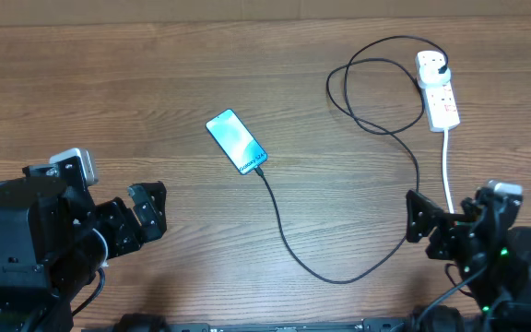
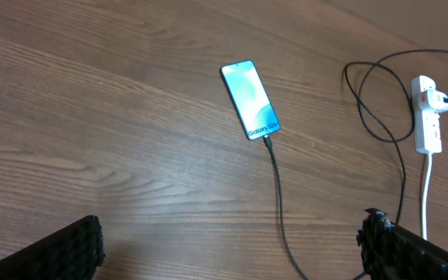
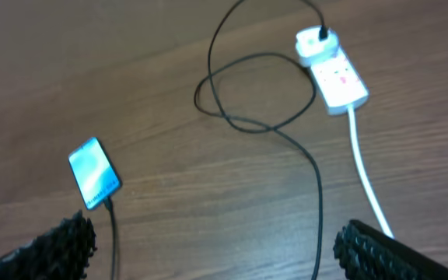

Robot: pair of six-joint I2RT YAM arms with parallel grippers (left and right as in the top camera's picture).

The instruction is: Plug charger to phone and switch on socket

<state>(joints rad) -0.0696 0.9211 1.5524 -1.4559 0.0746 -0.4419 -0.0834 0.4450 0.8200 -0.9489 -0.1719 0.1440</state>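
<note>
The phone (image 1: 236,141) lies flat mid-table, blue screen up, with the charger's connector tip in its lower short edge. It also shows in the left wrist view (image 2: 250,99) and the right wrist view (image 3: 94,173). The black charger cable (image 1: 289,247) curves down and right, loops near the socket (image 1: 439,94) and ends in a white plug seated in its middle. The white socket also shows in the left wrist view (image 2: 428,112) and the right wrist view (image 3: 332,71). My left gripper (image 1: 148,212) is open and empty at lower left. My right gripper (image 1: 422,219) is open and empty at lower right.
The socket's thick white cord (image 1: 448,171) runs down towards my right arm. The wooden table (image 1: 155,83) extends around the objects.
</note>
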